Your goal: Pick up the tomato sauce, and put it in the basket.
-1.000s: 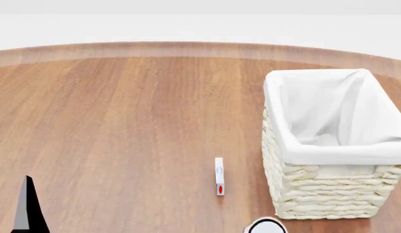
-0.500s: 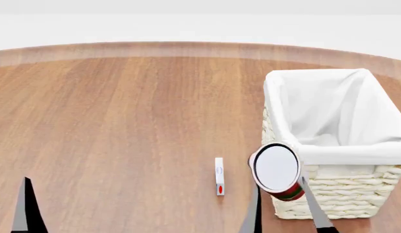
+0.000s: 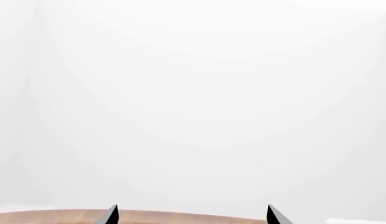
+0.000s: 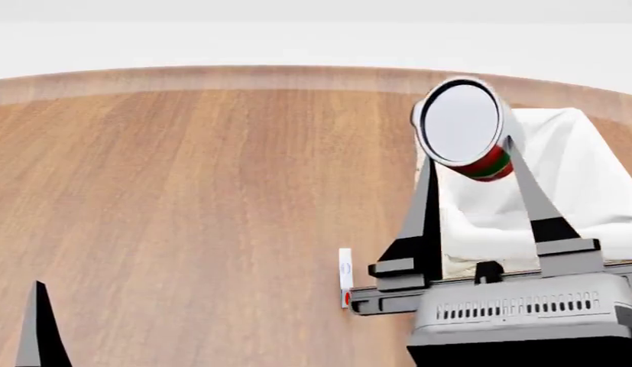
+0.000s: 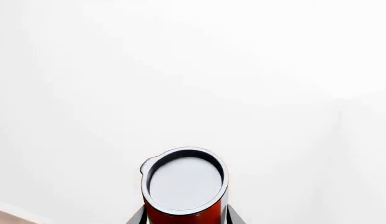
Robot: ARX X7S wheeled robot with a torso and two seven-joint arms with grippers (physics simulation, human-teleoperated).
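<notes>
Right gripper (image 4: 468, 164): raised above the table, fingers pointing up and away from the head camera; the jaws are clamped on the tomato sauce, one finger on each side of the can.
Right gripper, wrist view (image 5: 183, 217): only the two dark finger edges show, flanking the red can body.
Tomato sauce (image 4: 461, 126): held in the air, tilted so its silvery top with the dark rim faces the head camera; the red label and green band show at its lower edge. In the head view it overlaps the far-left corner of the basket rim; height above the rim cannot be told.
Tomato sauce, wrist view (image 5: 185, 186): silvery top and dark rim seen against a plain white background, red body below.
Basket (image 4: 575, 191): cream wicker with white cloth lining, standing on the right part of the table; largely hidden behind the right arm and gripper body.
Left gripper (image 3: 191, 215): two dark fingertips stand well apart, jaws spread, nothing between them; in the head view one dark finger shows at the lower left edge.
Table (image 4: 193, 199): round wooden surface.
Small white item (image 4: 345, 269): narrow white piece with a red mark, lying on the table just left of the basket; its identity cannot be told.
</notes>
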